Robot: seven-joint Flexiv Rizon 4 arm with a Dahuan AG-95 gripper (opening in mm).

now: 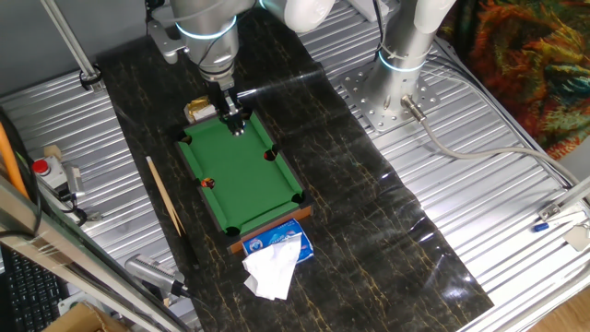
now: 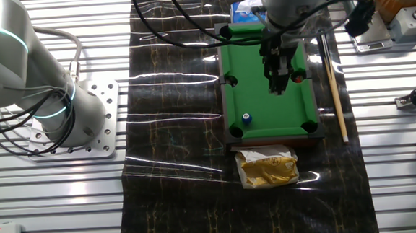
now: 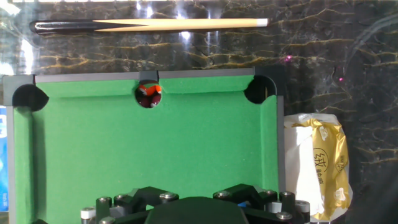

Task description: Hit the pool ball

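Observation:
A small pool table with green felt (image 1: 241, 175) lies on the dark mat. A red ball (image 1: 207, 183) sits at a side pocket; it also shows in the other fixed view (image 2: 299, 77) and in the hand view (image 3: 149, 94). A blue ball (image 2: 246, 118) lies near a corner pocket. My gripper (image 2: 279, 85) hangs high over the felt between the two balls, touching neither. It shows in both fixed views (image 1: 237, 123). Its fingers are wide open and hold nothing. In the hand view its dark housing and open finger linkages show, at the bottom edge.
A wooden cue (image 2: 333, 87) lies on the mat beside the table's long side. A gold packet (image 2: 269, 167) lies off one short end, and a blue tissue pack (image 1: 277, 243) off the other. Ribbed metal surrounds the mat. A second arm's base (image 2: 85, 124) stands nearby.

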